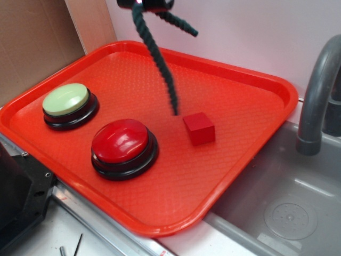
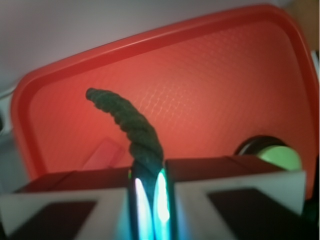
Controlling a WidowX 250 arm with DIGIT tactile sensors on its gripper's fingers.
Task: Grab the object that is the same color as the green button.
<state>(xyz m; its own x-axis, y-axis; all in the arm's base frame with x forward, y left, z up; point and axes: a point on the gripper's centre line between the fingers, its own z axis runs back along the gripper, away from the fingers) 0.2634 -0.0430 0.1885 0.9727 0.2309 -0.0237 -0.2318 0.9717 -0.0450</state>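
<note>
Exterior view: the tool (image 1: pixel 145 4) sits at the very top edge, mostly cut off, clenched on the dark green rope (image 1: pixel 157 53). The long end of the rope hangs down below the tool and its tip looks clear of the orange tray (image 1: pixel 250 138), though whether it still brushes the surface cannot be told; a shorter end sticks out to one side just under the tool. Below the tool and a little past the dangling tip lies the small red cube (image 1: pixel 199 128), near the rope end but apart from it. Farther out from the tool, toward the tray's near-left part, stand the green button (image 1: pixel 66 100) and, beside it, the red button (image 1: pixel 121 142). A grey faucet (image 1: pixel 319 96) rises off to the side over a sink (image 1: pixel 277 208).

Wrist view: the rope (image 2: pixel 127 122) is pinched between the two fingers (image 2: pixel 140 197), which are closed tight on it; its free end curves up and away ahead of the tool. The tray (image 2: pixel 210 85) fills the background, and the green button (image 2: pixel 280 157) peeks out beside one finger.

Judging from this, the grab itself is made and the lift is under way or done. The next move seems only to call for keeping the grip firm and rising steadily, since the limp rope could swing or slip
</note>
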